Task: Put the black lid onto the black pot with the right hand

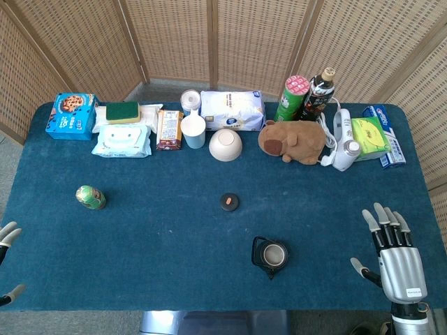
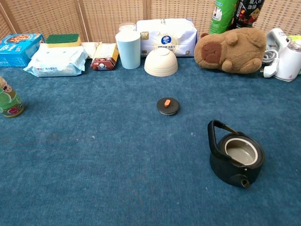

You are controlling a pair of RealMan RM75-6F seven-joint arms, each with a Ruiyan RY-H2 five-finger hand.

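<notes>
Open cloth [image 2: 94, 155] around lid [image 2: 168, 106]

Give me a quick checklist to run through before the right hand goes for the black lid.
1. Right hand free, fingers spread: ok.
2. Black lid lies flat, orange knob up, nothing on it: ok.
3. Black pot upright, mouth open and uncovered: ok.
4. Pot handle swung clear of the mouth: ok, tilted to one side.
5. Carpet between lid and pot bare: ok.
6. Left hand out of the way: ok, at the table edge.

Left robot hand [image 1: 8, 264] mostly cut off at head view edge; chest view shows neither robot hand.
</notes>
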